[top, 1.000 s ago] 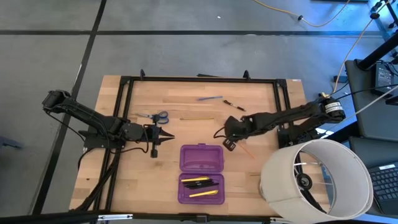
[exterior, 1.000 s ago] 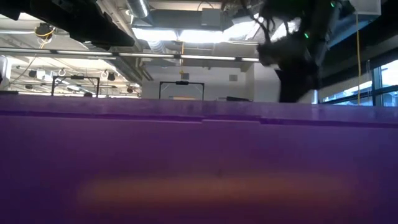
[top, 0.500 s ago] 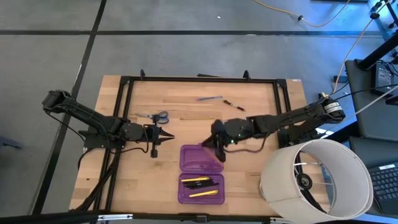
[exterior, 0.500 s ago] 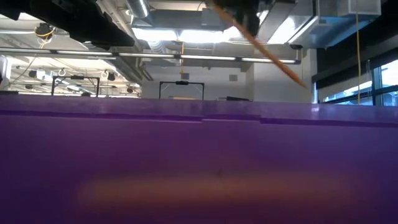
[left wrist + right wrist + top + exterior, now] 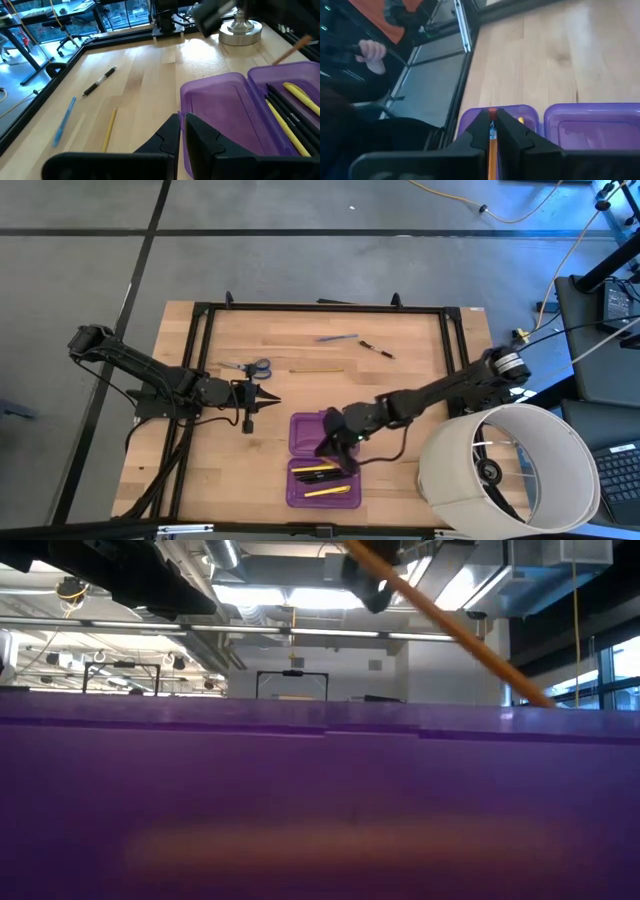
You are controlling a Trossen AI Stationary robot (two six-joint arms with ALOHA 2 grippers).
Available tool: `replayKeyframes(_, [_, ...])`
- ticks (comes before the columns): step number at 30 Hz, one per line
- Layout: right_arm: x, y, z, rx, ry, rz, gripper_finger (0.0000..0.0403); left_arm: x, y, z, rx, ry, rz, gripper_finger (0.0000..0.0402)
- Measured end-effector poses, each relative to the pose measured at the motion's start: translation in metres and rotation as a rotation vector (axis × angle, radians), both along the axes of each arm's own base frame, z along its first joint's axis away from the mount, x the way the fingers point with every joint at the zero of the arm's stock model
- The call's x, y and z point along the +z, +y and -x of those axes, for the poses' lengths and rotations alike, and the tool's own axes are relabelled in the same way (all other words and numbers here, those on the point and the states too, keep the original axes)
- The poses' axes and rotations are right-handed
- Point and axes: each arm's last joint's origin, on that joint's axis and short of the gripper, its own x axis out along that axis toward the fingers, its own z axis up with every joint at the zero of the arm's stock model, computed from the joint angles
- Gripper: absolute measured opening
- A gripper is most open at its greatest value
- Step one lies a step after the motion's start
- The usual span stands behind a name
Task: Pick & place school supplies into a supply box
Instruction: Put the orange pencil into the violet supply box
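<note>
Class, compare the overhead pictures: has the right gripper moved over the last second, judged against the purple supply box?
Yes. The right gripper, shut on an orange pencil, has swung from the bare wood right of the supply box to above the box.

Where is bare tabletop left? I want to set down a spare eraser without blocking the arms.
Bare wood lies left of the purple translucent plastic case, below the shut left gripper. Crowded: the far strip with blue-handled scissors, yellow pencil, pens, and over the case, where the right gripper holds an orange pencil.

Grey concrete floor crossed by dark lines, bright ceiling light panels, exposed ducts, tall windows at the side, large white cylinder
</note>
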Motion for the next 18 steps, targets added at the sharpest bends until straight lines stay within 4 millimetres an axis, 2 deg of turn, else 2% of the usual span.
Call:
replayKeyframes(4, [0.002,0.015,-0.022,0.119,0.055,0.038,0.0028,0.0,0.0,0.0,0.0,0.0,0.0,0.0022])
replayKeyframes(8, [-0.004,0.028,-0.038,0.183,0.183,0.133,0.0028,0.0,0.0,0.0,0.0,0.0,0.0,0.002])
replayKeyframes(11, [-0.009,0.035,-0.049,0.208,0.188,0.16,0.0028,0.0,0.0,0.0,0.0,0.0,0.0,0.002])
replayKeyframes(18, [-0.027,0.038,-0.058,0.175,0.2,0.226,0.0028,0.0,0.0,0.0,0.0,0.0,0.001,0.0021])
